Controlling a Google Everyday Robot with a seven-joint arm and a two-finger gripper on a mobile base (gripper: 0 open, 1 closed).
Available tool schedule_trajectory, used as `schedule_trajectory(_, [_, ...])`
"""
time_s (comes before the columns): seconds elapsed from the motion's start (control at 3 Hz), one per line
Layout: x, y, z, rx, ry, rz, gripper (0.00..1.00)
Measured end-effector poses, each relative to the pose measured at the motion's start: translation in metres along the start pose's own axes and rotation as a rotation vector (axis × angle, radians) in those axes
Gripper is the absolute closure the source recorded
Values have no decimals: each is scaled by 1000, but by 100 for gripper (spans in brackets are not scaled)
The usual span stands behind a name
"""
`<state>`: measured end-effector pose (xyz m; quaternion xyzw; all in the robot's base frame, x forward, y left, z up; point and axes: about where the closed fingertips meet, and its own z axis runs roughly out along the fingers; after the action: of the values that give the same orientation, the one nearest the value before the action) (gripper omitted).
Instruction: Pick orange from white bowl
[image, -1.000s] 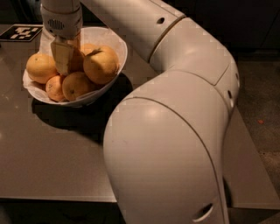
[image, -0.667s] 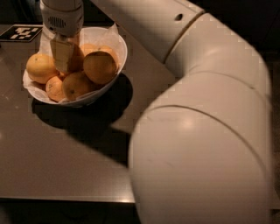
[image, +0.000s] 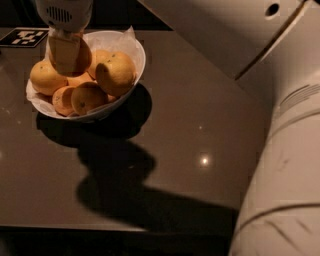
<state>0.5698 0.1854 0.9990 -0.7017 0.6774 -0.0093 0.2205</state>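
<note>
The white bowl (image: 140, 56) stands at the table's far left, lined with crinkled white paper and holding several oranges. My gripper (image: 67, 54) reaches down over the bowl from the top left, its tan fingers (image: 62, 52) closed around one deep-orange orange (image: 84, 57) lifted off the pile. Most of that orange is hidden behind the fingers. A paler fruit (image: 116, 73) lies just to its right. Other oranges sit at the left (image: 45, 77) and front (image: 86, 98) of the bowl.
My white arm (image: 285, 140) fills the right side and top of the view. A black-and-white marker tag (image: 25, 36) lies on the brown table (image: 200, 120) behind the bowl. The arm's shadow falls across the table's front.
The gripper has risen out of the bowl, with the orange between its fingers. The arm's elbow has swung to the right, uncovering more of the table.
</note>
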Motion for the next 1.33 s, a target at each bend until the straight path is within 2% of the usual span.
schedule_trajectory(0.33, [-11,16,-31,27,-32,-85,100])
schedule_trajectory(0.67, [-4,32,-53,24,-88,-143,100])
schedule_trajectory(1.0, [-4,34,-55,18,-96,-148,100])
schedule_trajectory(1.33, [4,46,-62,3,-133,-109,100])
